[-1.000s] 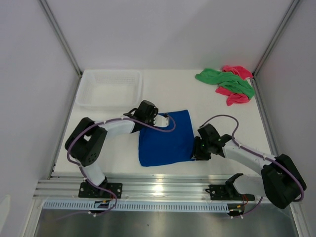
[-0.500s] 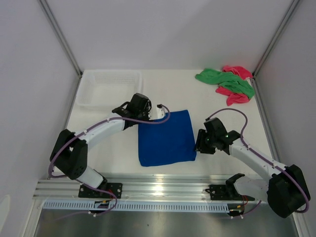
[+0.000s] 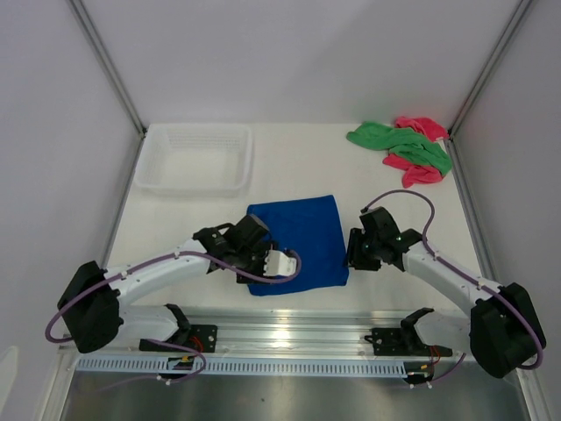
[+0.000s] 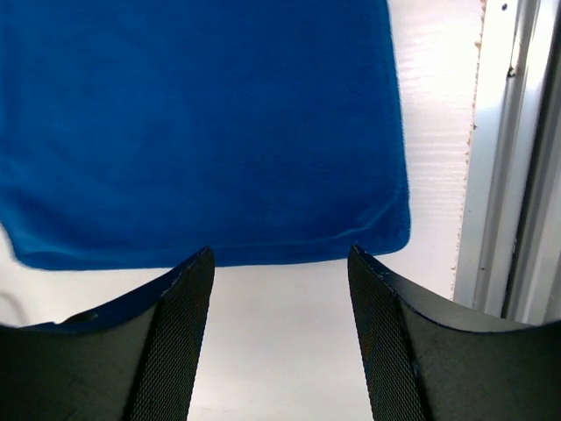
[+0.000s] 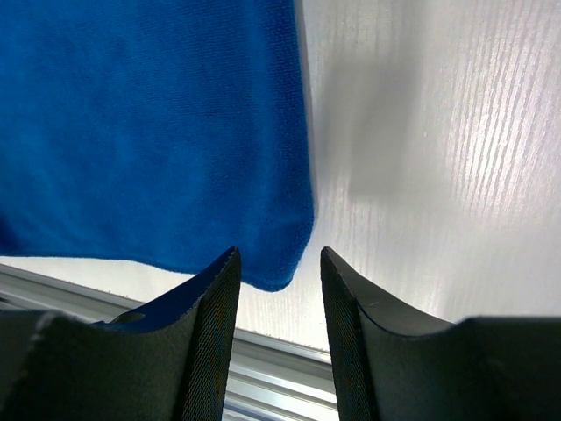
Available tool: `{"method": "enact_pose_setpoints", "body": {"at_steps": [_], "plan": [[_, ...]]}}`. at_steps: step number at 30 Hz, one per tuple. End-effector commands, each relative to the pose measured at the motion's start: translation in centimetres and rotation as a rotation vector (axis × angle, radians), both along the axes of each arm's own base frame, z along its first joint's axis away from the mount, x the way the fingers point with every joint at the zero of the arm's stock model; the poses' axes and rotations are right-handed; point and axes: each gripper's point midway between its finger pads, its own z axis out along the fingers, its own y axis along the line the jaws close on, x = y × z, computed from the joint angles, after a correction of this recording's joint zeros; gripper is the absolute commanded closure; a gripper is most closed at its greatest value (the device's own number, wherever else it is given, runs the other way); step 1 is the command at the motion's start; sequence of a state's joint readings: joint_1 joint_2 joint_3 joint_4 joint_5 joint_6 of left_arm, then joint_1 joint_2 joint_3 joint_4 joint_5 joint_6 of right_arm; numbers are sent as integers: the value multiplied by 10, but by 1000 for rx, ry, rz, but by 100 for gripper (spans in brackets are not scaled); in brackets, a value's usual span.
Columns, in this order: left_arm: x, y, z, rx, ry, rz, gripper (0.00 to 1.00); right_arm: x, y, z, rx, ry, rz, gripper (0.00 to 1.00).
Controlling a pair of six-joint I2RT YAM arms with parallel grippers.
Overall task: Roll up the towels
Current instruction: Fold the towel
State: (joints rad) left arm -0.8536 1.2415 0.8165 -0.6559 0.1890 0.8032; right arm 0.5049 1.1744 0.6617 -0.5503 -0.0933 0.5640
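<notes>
The royal blue towel lies flat in the middle of the table. My left gripper is open and empty above its left edge by the near-left corner; in the left wrist view the towel fills the top, its edge just beyond my gripper. My right gripper is open and empty at the towel's right edge; in the right wrist view the towel's near-right corner sits between my gripper's tips. The green towel and pink towel lie crumpled together at the far right corner.
A white plastic basket stands at the far left. An aluminium rail runs along the table's near edge, also in the left wrist view and right wrist view. White walls close in both sides.
My left arm has swung from the towel's far-left corner down to its near-left corner. My right gripper has shifted slightly farther along the right edge. The towel has not moved.
</notes>
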Motion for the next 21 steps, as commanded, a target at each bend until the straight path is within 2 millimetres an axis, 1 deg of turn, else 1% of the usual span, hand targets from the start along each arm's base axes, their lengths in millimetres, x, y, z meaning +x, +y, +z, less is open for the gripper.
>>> {"method": "enact_pose_setpoints", "body": {"at_steps": [1,5,7,13,15,18,19,21], "plan": [[-6,-3,-19,31,16,-32,34,2,-4,-9,-9,-2,-12,55],[-6,3,-40,108,43,-48,36,-2,-5,-16,3,10,-22,55],[-5,6,-45,134,38,-54,37,-2,-4,-17,9,8,-24,55],[-20,4,-43,103,92,-106,37,-5,-5,-23,6,18,-17,54],[-17,0,-44,89,84,-95,38,-6,-6,-25,1,25,-12,55],[-17,-3,-48,91,109,-89,44,-4,-6,-26,1,21,-11,55],[-19,-3,-51,96,125,-92,51,-5,-7,-27,0,24,-14,55],[-25,-5,-50,89,150,-100,62,-5,-7,-29,0,26,-17,55]]}}
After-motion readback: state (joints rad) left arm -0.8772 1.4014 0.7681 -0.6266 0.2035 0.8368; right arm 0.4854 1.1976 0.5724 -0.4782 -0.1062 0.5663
